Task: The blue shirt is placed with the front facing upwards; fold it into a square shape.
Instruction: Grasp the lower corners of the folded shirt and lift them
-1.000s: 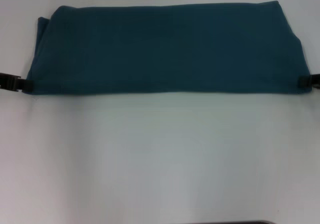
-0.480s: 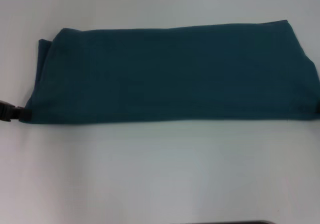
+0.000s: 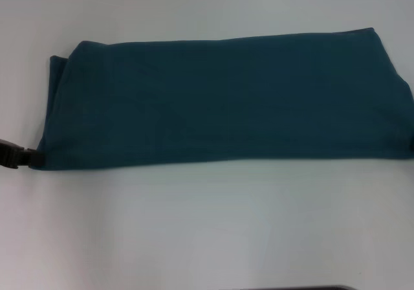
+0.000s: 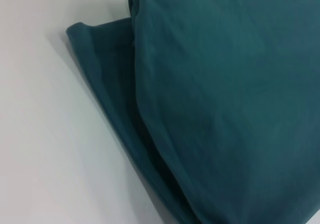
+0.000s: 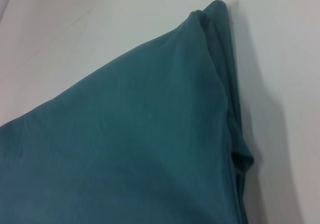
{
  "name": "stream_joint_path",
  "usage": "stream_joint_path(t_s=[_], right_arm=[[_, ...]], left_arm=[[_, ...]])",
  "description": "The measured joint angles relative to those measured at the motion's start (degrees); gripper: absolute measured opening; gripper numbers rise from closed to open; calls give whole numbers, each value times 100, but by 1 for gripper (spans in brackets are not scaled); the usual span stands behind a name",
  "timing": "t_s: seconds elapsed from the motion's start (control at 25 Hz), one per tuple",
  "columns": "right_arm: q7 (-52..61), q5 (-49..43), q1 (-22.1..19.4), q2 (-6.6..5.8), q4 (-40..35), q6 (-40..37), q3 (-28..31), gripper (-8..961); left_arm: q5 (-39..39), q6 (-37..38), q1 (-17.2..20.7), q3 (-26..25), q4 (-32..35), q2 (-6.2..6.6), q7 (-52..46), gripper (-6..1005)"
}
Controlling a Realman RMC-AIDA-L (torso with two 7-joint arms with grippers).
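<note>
Across white tabletop (image 3: 207,225) blue shirt (image 3: 220,102) lying folded into long band, plain side up. Left hand (image 3: 26,157) touching its near left corner, grip state unclear. Right hand out of sight.

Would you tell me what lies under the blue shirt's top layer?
At its ends, more folded layers of the blue shirt show, resting on the white table; anything deeper is covered.

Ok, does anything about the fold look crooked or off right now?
Slightly. The blue shirt lies as a long band, not a square. At its left end an under layer sticks out past the top layer. The left gripper sits at the near left corner. No damage shows.
</note>
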Motion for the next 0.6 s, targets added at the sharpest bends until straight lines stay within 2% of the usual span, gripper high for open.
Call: stream_joint_path(t_s=[0.16,0.44,0.52,0.6], right_arm=[[1,-3,3,-2,-21,-5,4,25],[53,13,68,-95,-72,-230,83,28],[54,22,91,-107,-148,-361,207,29],[54,31,123,-111,-270,-515,376,94]], left_arm=[[1,7,2,-21,-15,0,1,23],[-1,78,-5,-37,-59,2,-89,24],[2,85,-8,-42,-89,14,-146,53],[3,85,5,-50,-150,18,-186,83]])
